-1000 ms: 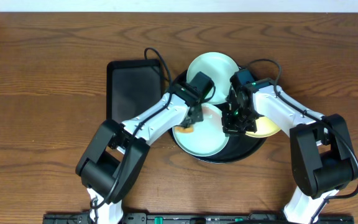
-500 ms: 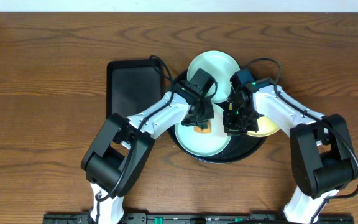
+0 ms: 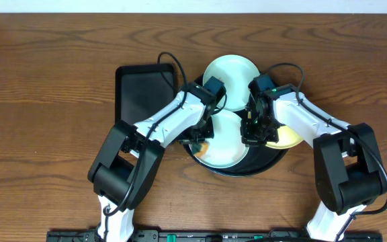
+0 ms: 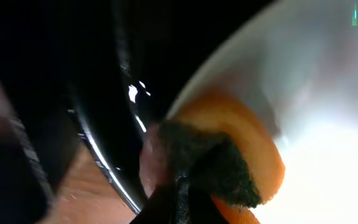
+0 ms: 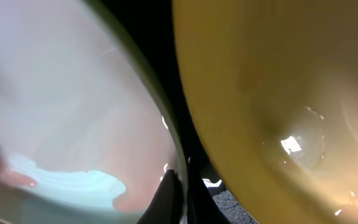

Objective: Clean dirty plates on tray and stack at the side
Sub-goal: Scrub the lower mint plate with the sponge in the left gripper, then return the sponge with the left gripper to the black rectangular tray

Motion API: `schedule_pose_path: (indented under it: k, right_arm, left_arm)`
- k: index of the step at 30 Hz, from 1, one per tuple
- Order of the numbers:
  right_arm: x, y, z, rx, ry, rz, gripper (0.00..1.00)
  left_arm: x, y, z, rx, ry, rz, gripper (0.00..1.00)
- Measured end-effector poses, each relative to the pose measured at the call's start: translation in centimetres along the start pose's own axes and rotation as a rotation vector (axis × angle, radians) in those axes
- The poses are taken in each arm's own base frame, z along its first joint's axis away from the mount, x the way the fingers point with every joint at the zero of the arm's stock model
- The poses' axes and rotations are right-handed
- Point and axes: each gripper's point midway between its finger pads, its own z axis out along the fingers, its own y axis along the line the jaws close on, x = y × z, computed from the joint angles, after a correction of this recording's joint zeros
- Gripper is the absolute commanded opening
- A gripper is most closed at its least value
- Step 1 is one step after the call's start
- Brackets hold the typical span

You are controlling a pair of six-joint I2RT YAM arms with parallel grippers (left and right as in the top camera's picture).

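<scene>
The round black tray (image 3: 269, 164) holds three plates. One mint-blue plate (image 3: 231, 68) leans on its far rim. The second mint-blue plate (image 3: 228, 144) lies at the front. The pale yellow plate (image 3: 289, 138) lies at the right, partly under my right arm. My left gripper (image 3: 201, 139) is shut on an orange sponge with a dark green pad (image 4: 229, 155) and presses it on the front plate's left edge (image 4: 328, 112). My right gripper (image 3: 254, 134) is shut on the front plate's right rim (image 5: 178, 163), with the yellow plate (image 5: 272, 93) beside it.
A rectangular black tray (image 3: 140, 91) lies left of the round tray, under my left arm. The brown wooden table (image 3: 46, 101) extends on all sides.
My left gripper has moved the sponge from the front plate's centre to its left edge. The right gripper has stayed on the plate's rim.
</scene>
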Motion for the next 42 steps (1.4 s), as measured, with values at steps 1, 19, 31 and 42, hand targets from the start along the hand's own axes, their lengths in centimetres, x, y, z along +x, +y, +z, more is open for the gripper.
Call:
schedule_pose_path:
  k: [1,19,31,42]
  right_arm:
    - [0.0,0.1,0.0,-0.002,0.002,0.002,0.01]
    - [0.2,0.2,-0.1,-0.007,0.008,0.011,0.01]
    - [0.1,-0.8,-0.1,0.047,0.0,0.014,0.01]
    - [-0.2,-0.8,-0.1,0.047,-0.011,-0.002,0.01]
  left_arm:
    - [-0.4,0.1,0.0,-0.008,-0.02,0.004,0.08]
    - [-5.3,-1.9,-0.7,0.04,-0.24,0.09,0.08]
    - [-6.9,1.9,-13.3,0.12,-0.525,0.056,0.09]
    - [-7.4,12.6,-11.5,0.03,-0.422,-0.181,0.09]
